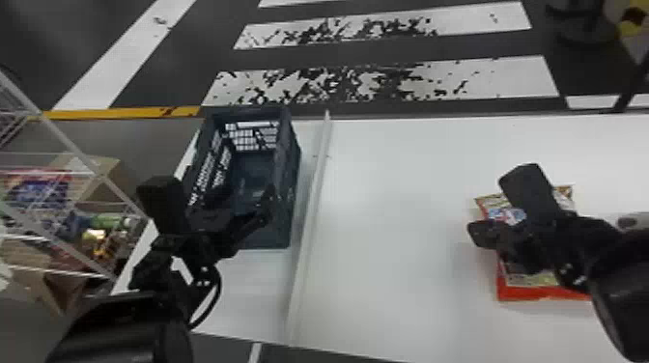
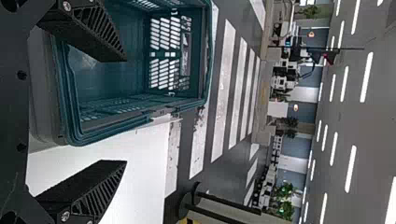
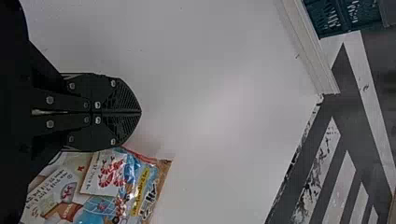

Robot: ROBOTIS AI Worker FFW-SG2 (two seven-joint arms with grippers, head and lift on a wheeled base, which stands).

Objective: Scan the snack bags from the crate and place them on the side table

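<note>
In the head view, my left gripper (image 1: 248, 212) is over the near part of the dark blue crate (image 1: 256, 178), whose visible floor is bare. The left wrist view has the left gripper (image 2: 122, 112) open with nothing between its fingers, the crate (image 2: 135, 100) just beyond. On the right, the right gripper (image 1: 483, 234) stands over a snack bag (image 1: 541, 292) lying on the white table. In the right wrist view the right gripper (image 3: 140, 112) is shut with its fingertips together, beside the snack bag (image 3: 126, 186). Part of the bag is hidden by the arm.
A raised white divider (image 1: 309, 222) runs between the crate and the right part of the white table (image 1: 386, 217). A wire rack (image 1: 72, 193) with colourful goods stands at the left. A grey object (image 1: 630, 221) lies at the right edge, beside the right arm.
</note>
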